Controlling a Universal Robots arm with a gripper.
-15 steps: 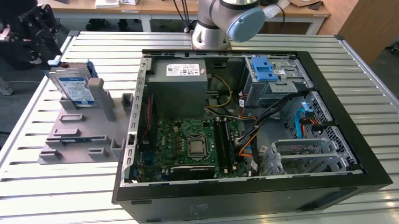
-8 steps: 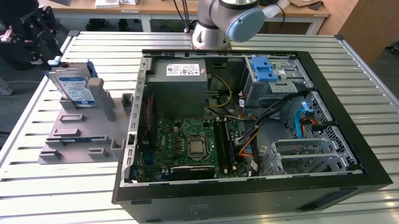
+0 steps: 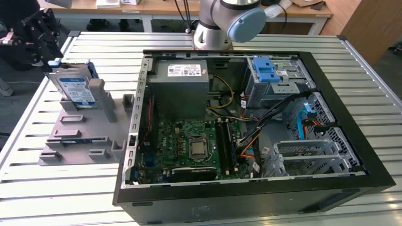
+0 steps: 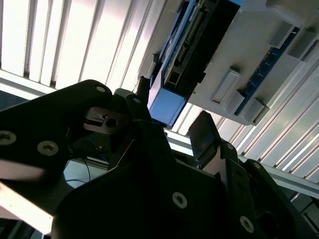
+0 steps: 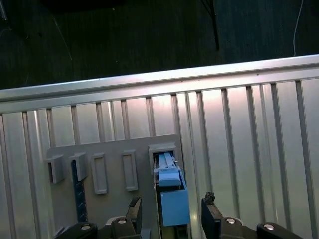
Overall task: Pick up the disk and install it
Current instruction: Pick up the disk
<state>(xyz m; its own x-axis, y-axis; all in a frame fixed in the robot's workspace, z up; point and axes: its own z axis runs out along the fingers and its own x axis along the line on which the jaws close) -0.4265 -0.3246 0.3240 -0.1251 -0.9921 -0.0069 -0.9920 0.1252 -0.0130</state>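
**Gripper open over the disk, disk in its holder**

Your gripper (image 5: 172,213) has its fingers (image 5: 210,211) spread apart, clamped on nothing. In the first wrist view the narrow top edge of the disk (image 5: 173,199) lies in the gap between them, with bare space showing on each side.

You will find the disk (image 3: 74,88) standing upright on edge in a slot of the grey holder (image 3: 75,136), its white-and-blue label facing outward and blue rails along its sides. The holder lies flat on the slatted metal table (image 3: 56,188), along the table's edge at the exterior view's left. The disk sits at the end of the holder nearest the table's corner, where the black gripper body hangs just above and beyond it.

The open computer case (image 3: 251,200) lies on its side in the middle of the table, just beside the holder. Inside it you can see the grey power supply (image 3: 179,89), the green motherboard (image 3: 195,141) and a blue latch (image 3: 265,70) on the drive cage.
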